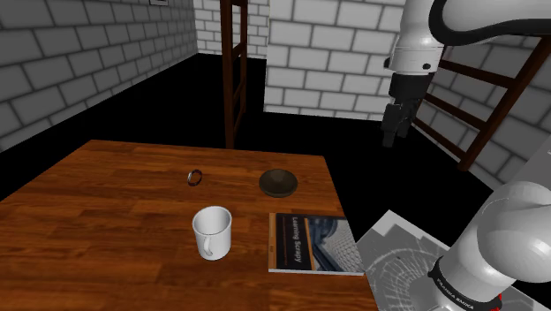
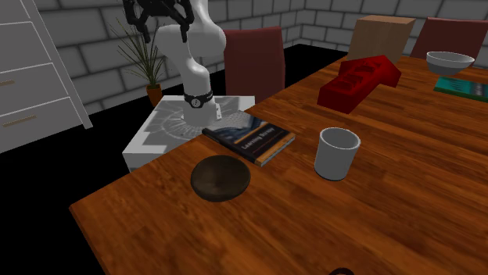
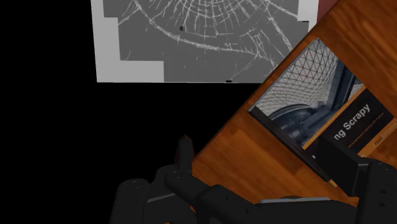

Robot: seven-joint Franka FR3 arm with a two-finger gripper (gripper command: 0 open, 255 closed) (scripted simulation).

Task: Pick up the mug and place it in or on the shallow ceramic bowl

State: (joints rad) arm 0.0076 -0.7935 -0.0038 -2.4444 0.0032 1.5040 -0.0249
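Shoulder view: my gripper [image 1: 389,140] hangs high in the air, fingers pointing down, well above the level of the wooden table [image 1: 88,203] and out past its edge on the shoulder view's right. Wrist view: my two black fingers [image 3: 184,153] stand apart with nothing clasped between them, so the hand is released and empty. Below them I see the table's edge, a corner of a book [image 3: 324,108] and the grey stand top [image 3: 203,38].

White mug [image 1: 212,232]: upright on the table, mouth up, handle turned toward the shoulder camera. It sits well below my gripper and well apart from it, off toward the shoulder view's left.

Dark shallow bowl [image 1: 278,182]: on the table, nearer my gripper than the mug, roughly between the two as the shoulder view shows them. Mug and bowl are apart, not touching.

The book lies flat just beside the mug, on the gripper's side of it. A small ring [image 1: 195,177] lies beyond the mug, farther from me than the bowl.
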